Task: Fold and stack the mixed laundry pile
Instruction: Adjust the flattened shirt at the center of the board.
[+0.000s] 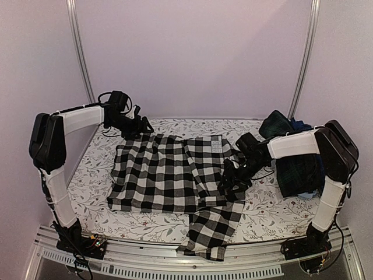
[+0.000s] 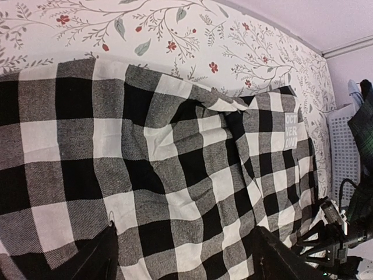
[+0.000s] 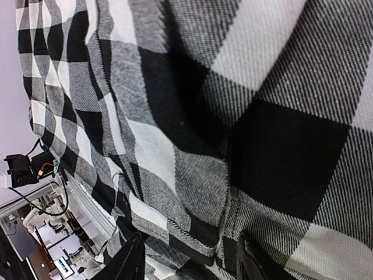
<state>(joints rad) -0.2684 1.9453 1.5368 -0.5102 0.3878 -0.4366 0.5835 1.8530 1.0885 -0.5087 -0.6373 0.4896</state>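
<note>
Mixed laundry pile (image 1: pixel 297 169), 1 dark heap, lies right of 1 checked shirt (image 1: pixel 169 172) spread flat on floral table cover (image 1: pixel 93 181); left gripper (image 1: pixel 140 127) at shirt's far-left corner, fingers spread; right gripper (image 1: pixel 231 179) at shirt's right edge, grip can't tell; pale walls (image 1: pixel 192 58), 2 metal poles (image 1: pixel 80 58) behind shirt.

Soft, even, pinkish light from above leaves weak shadows on the tabletop (image 1: pixel 93 186). The overhead view bows its frame poles (image 1: pixel 80 52) (edges most); the checked shirt (image 3: pixel 233 116) looks crisp in both wrist views.
</note>
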